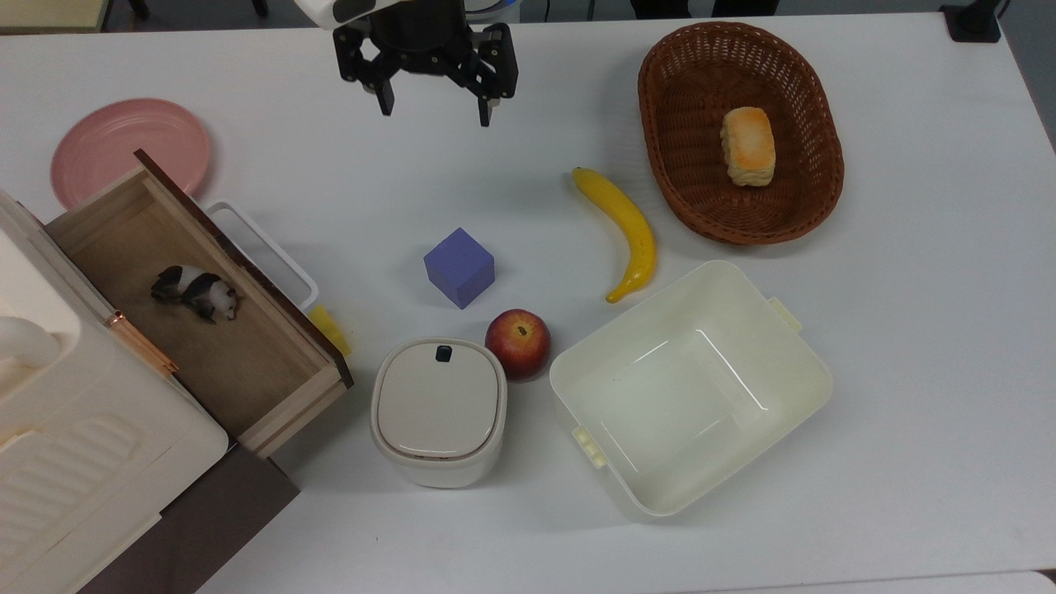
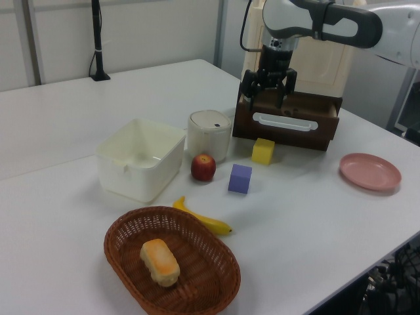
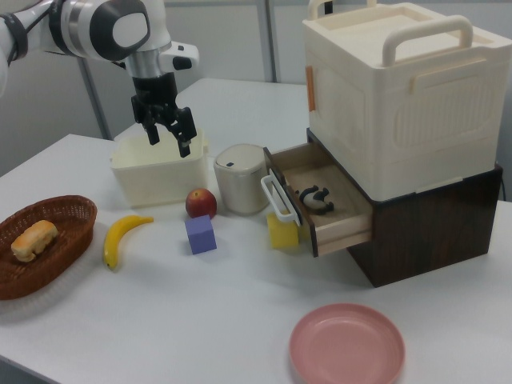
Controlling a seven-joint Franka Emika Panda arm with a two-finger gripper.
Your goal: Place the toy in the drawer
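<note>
Toy [image 1: 196, 291] lies inside the open drawer [image 1: 272, 375] at mid-left of the top view — gripper [image 1: 433, 111] w/ fingers spread apart & holding nothing hangs at the top edge, well apart from it, above the cube [image 1: 459, 267] — banana [image 1: 624, 232] to its lower right.

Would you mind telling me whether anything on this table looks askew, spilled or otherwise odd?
Little stands out. The black-and-white panda toy lies tipped on its side in the open light-wood drawer, and a small yellow block sits right below the drawer's front. Nothing looks spilled or damaged.
</note>
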